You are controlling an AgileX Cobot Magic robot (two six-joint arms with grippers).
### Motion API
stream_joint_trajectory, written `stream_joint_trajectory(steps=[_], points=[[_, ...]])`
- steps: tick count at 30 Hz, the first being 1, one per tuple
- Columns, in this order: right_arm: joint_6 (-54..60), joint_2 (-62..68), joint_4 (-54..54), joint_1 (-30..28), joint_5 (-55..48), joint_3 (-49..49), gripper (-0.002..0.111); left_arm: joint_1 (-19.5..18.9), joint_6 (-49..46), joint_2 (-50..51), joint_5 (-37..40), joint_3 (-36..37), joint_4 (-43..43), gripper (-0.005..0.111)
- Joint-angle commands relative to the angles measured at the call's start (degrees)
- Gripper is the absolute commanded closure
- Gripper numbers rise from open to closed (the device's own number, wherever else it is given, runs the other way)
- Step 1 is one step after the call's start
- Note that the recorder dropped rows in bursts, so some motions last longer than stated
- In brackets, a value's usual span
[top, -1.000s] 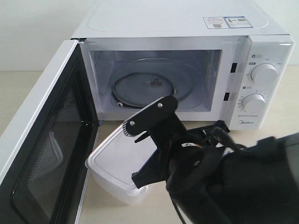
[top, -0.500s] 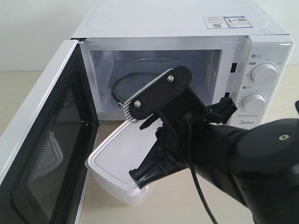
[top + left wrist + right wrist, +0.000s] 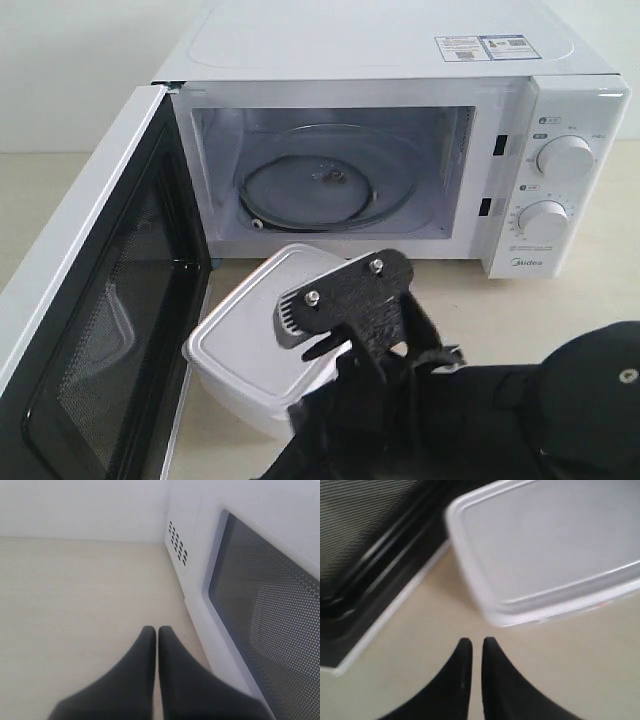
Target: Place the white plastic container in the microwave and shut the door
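Observation:
The white plastic container [image 3: 240,340] sits lidded on the table in front of the microwave [image 3: 400,40], beside the open door [image 3: 90,300]. My right arm [image 3: 450,420] hangs over the container's near right end. In the right wrist view the right gripper [image 3: 472,640] is shut and holds nothing. It hovers over bare table just short of the container [image 3: 545,545], with the door's black inner frame [image 3: 365,555] to one side. The left gripper [image 3: 156,628] is shut and holds nothing, over the table beside the door's outer face [image 3: 265,610].
The glass turntable [image 3: 320,190] lies bare inside the cavity. Two round knobs [image 3: 565,157] [image 3: 545,220] are on the right panel. The door stands swung wide at the left, close to the container's left end. Beige tabletop [image 3: 600,290] lies to the right of the container.
My right arm rose toward the cavity opening, then dropped back down and nearer, over the container's near end. The container and the door have not moved.

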State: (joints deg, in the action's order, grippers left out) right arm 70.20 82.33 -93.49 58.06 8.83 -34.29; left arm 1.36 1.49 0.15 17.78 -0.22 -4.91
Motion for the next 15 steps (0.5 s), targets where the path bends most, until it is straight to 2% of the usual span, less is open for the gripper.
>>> stream_joint_trajectory(steps=[1, 5, 7, 10, 15], points=[[-28.6, -0.5, 26.7, -4.4, -29.8, -2.8, 0.100, -0.1, 0.7, -0.1, -0.2, 0.2, -0.1, 0.103], [-39.5, -0.5, 39.9, -8.5, -41.8, -7.4, 0.100, -0.1, 0.7, -0.1, -0.2, 0.2, -0.1, 0.103], [-42.7, -0.5, 40.8, -11.0, -43.4, -8.1, 0.100, -0.1, 0.7, -0.1, -0.2, 0.2, -0.1, 0.103], [-43.1, -0.6, 40.8, -18.1, -48.8, -9.6, 0.100, -0.1, 0.7, -0.1, -0.2, 0.2, -0.1, 0.103], [-40.9, -3.9, 40.9, -25.0, -49.5, -9.7, 0.100, -0.1, 0.7, -0.1, -0.2, 0.2, -0.1, 0.103]])
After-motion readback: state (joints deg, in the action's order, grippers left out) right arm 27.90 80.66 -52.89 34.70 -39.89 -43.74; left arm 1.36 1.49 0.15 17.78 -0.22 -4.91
